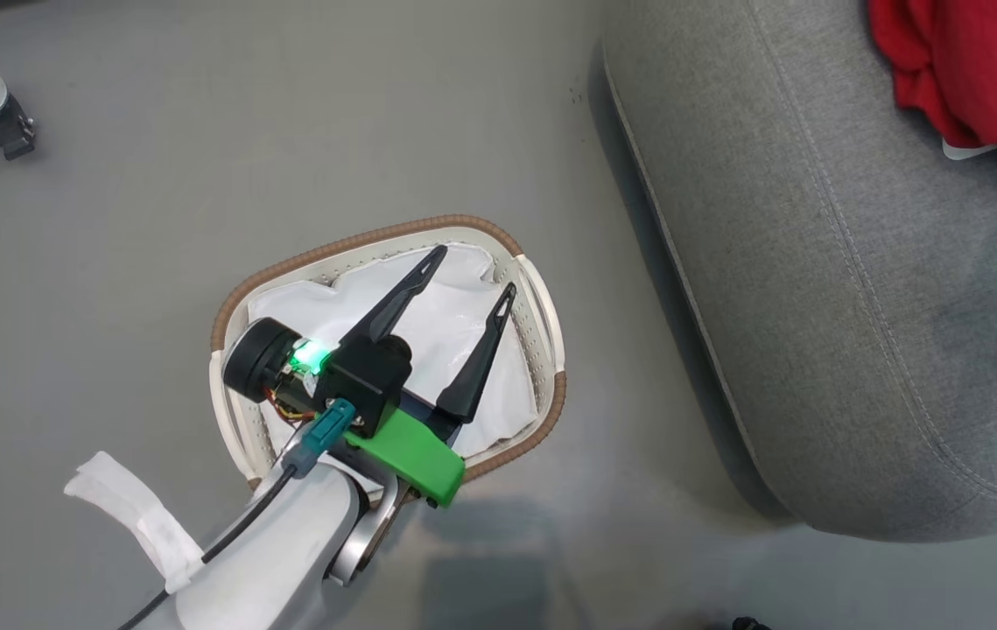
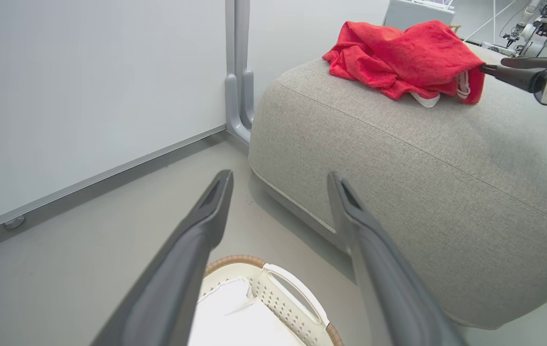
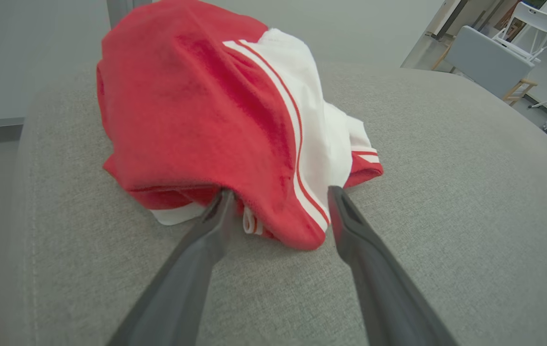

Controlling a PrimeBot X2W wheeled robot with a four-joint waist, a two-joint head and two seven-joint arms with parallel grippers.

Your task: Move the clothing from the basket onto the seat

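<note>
Hovering over basket — left gripper, jaws apart; right gripper apart at clothing

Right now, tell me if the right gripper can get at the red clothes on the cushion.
Probably yes: the right gripper is open, tips at the edge of the red clothes on the cushion, nothing between.

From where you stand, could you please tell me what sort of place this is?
Likely an indoor lab or test room rather than a home: a grey seat stands on a bare grey floor beside a white panel wall, with a white chair behind.
</note>
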